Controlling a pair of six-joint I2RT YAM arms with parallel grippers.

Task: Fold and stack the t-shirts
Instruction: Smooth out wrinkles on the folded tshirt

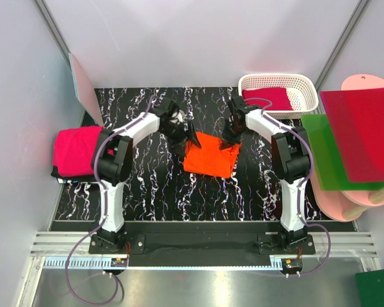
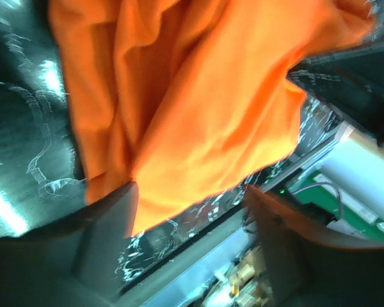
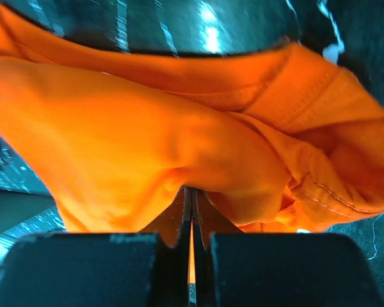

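The bright orange t-shirt (image 1: pixel 208 157) lies part-folded on the black marbled table (image 1: pixel 147 185), between my two grippers. My left gripper (image 1: pixel 191 136) is at its far left corner. In the left wrist view the left gripper (image 2: pixel 192 214) is open, with the orange cloth (image 2: pixel 198 115) just past its fingertips (image 2: pixel 112 214). My right gripper (image 1: pixel 229 142) is at the far right corner, and in the right wrist view it (image 3: pixel 192 199) is shut on a fold of the orange cloth (image 3: pixel 147 147). A folded magenta t-shirt (image 1: pixel 77 150) lies at the table's left edge. A crimson t-shirt (image 1: pixel 269 97) lies in a white basket (image 1: pixel 307 96).
Stiff red (image 1: pixel 361 131) and green (image 1: pixel 326 153) plastic sheets lie on pale pink boards (image 1: pixel 361 201) to the right of the table. Another pale pink board (image 1: pixel 83 86) leans at the back left. White walls close in the back and sides.
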